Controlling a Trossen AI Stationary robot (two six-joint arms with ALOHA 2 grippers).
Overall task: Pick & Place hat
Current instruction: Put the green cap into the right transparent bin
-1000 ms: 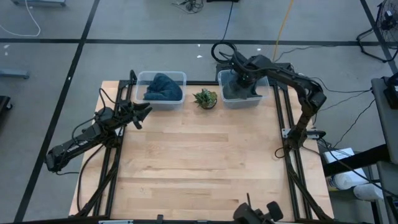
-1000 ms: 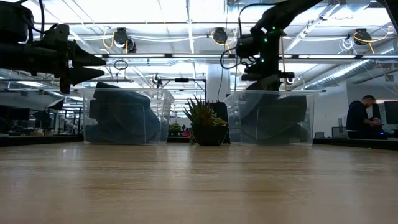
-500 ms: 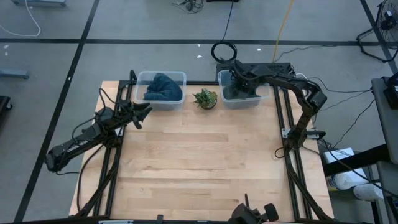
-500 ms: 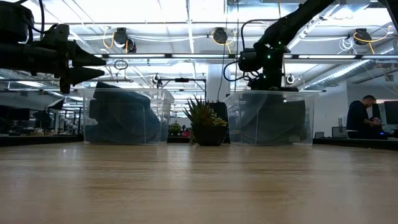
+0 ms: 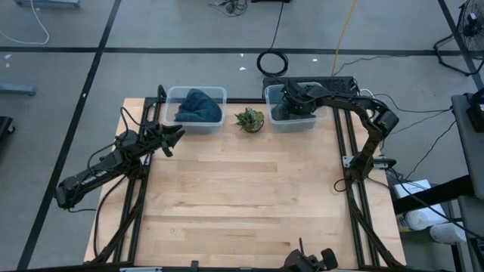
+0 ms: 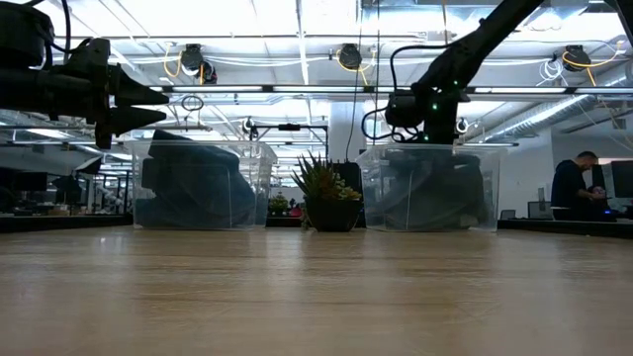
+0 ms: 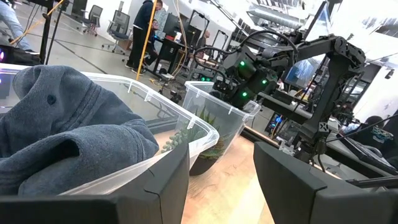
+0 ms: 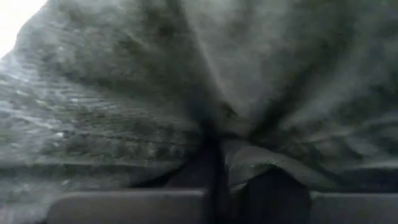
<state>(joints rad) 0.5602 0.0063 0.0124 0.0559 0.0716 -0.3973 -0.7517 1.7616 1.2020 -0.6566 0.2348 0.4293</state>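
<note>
Hats are kept in two clear bins at the far edge of the wooden counter (image 5: 242,196). A blue hat (image 5: 199,106) is heaped in the left bin (image 5: 172,97), and a grey hat (image 5: 286,112) is bunched in the right bin (image 5: 321,121). Between the two bins a small potted plant (image 5: 249,119) is set.

The right tool (image 5: 293,104) is lowered into the right bin, right on the grey hat. In the right wrist view the grey cloth (image 8: 186,93) is seen pressed up close, with folds pulled together where the dark fingertips (image 8: 273,196) meet — the tool is just starting to open, and a pinch of the grey hat is caught between the fingers. From the low view the right arm is seen reaching down from above into the bin (image 6: 430,188).

The left tool (image 5: 170,138) is held above the counter, just beside the left bin and apart from it. Its two dark fingers (image 7: 292,180) are spread apart, and nothing is held between them. Past them, in the left wrist view, the blue hat (image 7: 56,130) is seen heaped in its bin, with the plant (image 7: 208,134) and the other bin farther off.

Behind the counter a big room is seen — a person (image 6: 572,193) is over at the far right.
</note>
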